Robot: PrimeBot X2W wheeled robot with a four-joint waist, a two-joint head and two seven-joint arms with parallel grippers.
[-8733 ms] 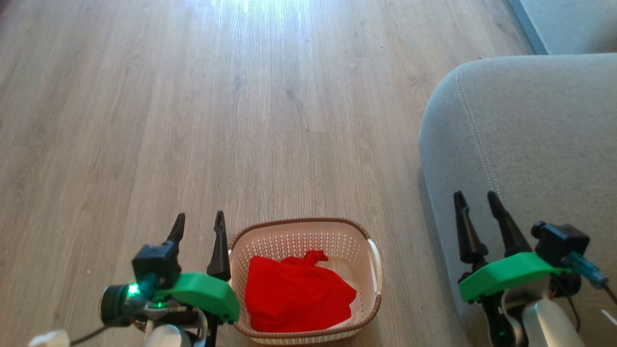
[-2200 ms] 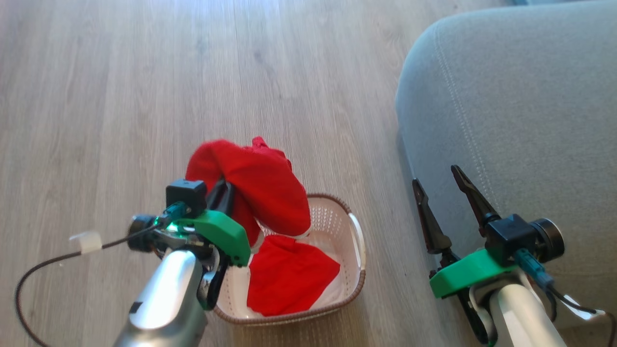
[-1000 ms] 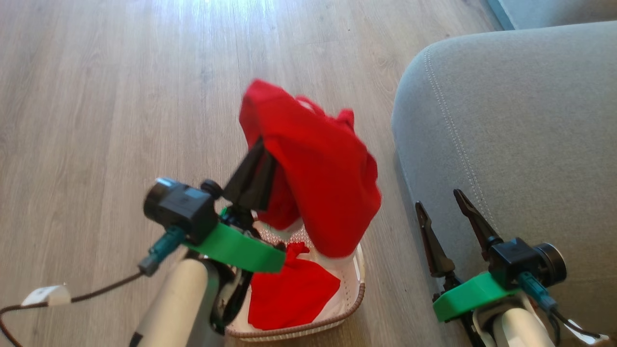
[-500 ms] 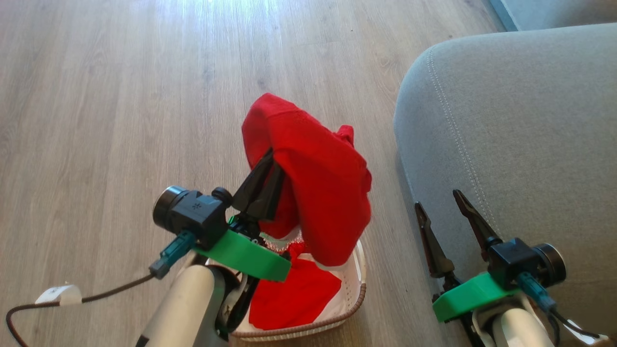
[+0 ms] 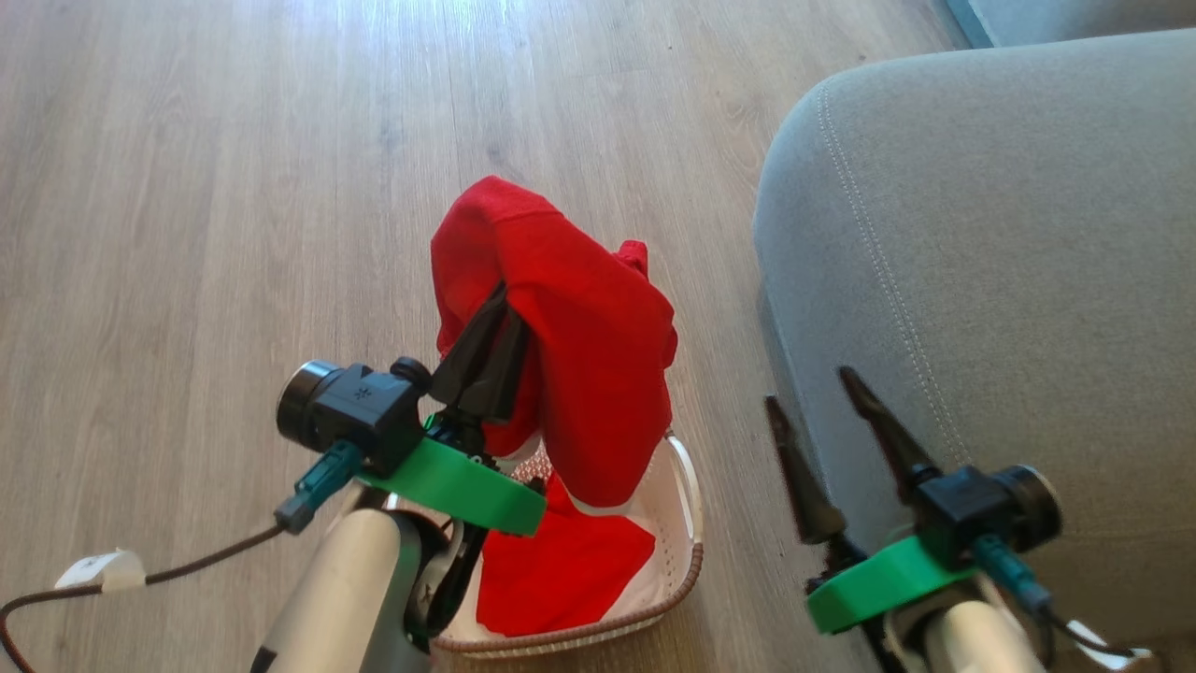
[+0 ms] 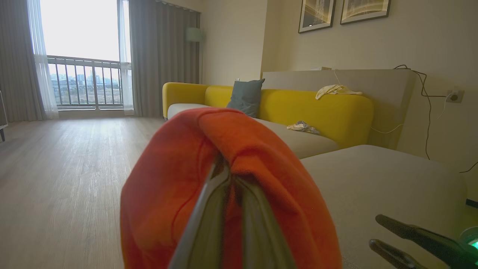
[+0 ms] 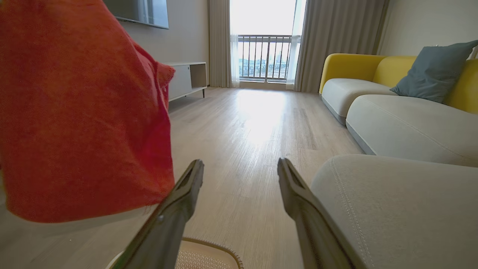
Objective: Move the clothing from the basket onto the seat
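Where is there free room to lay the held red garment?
The large grey fabric seat cushion is bare from its stitched rounded corner rightward, beyond the open right end effector. The pale wooden floor left of the held red fabric garment is bare too. The cream plastic basket is crowded: a second red garment lies in it.

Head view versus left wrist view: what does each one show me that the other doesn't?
Head view: the cream perforated plastic basket with one red fabric garment lying inside. Left wrist view: a yellow sofa with a teal cushion, a curtained balcony window and framed wall pictures. Both: the bright red fabric garment held up, gripped in the left arm's jaws, and the large grey upholstered seat.
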